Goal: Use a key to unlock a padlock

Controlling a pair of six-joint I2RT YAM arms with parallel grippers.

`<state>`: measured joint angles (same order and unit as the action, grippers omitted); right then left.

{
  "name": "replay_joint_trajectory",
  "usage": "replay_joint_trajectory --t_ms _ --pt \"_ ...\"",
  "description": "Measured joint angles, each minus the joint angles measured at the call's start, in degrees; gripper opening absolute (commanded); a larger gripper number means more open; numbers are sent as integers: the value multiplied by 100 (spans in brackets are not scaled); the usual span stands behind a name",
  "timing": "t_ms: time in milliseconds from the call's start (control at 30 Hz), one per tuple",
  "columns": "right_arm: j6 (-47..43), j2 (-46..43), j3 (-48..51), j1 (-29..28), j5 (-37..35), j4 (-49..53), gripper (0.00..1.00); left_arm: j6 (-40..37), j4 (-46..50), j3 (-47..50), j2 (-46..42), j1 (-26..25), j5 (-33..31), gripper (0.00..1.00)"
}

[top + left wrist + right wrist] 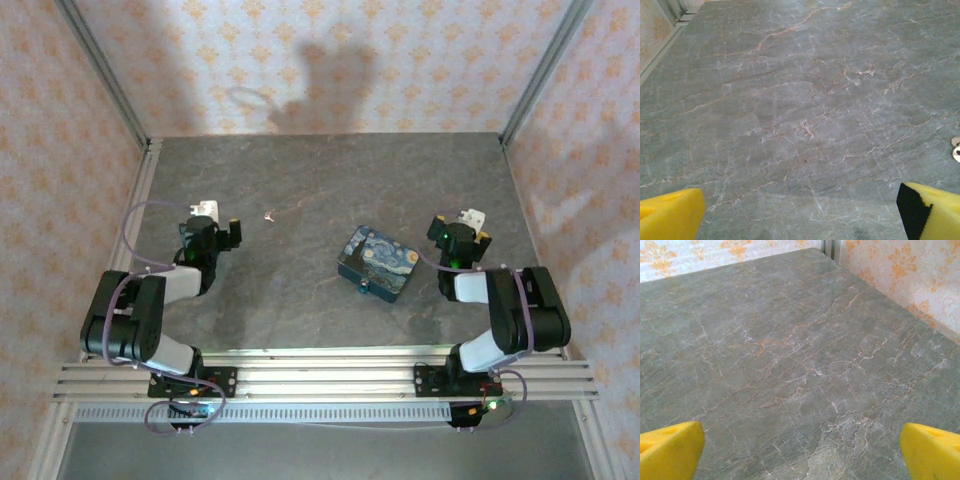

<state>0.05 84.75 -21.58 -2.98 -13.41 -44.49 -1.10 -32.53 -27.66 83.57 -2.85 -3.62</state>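
Low over the table [300,170], both arms sit folded, left gripper [218,220] and right gripper [470,222] gaping empty. The key [270,213] lies near, right of the left jaws. The padlock [361,288] lies left of the right jaws.

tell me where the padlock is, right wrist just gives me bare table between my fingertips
Observer: From the top view, a blue box painted with yellow swirls sits just left of your right gripper. The small dark padlock is at the box's near edge, toward the arm bases.
Operator: ok and the key
Observer: The key lies flat on the table. It is left of the box, apart from it, close to the right of the left gripper.
Operator: is left holding anything
Observer: No, its yellow fingers stand wide open over bare table.
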Motion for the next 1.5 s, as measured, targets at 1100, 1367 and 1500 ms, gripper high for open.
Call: replay_joint_trajectory --t_ms 1100,1367,1500 --pt "4999 -2210 -1611 -2039 1725 7928 76 2374 4223 -3633 1823 -3204 3246 50" --pt "4813 -1187 -2203 -2037 1880 7394 65 2439 4288 -4299 2337 -3180 3425 26" --pt "4459 -138 -3139 -2022 1851 7377 62 2476 4387 -4756 2680 -2962 3460 18"
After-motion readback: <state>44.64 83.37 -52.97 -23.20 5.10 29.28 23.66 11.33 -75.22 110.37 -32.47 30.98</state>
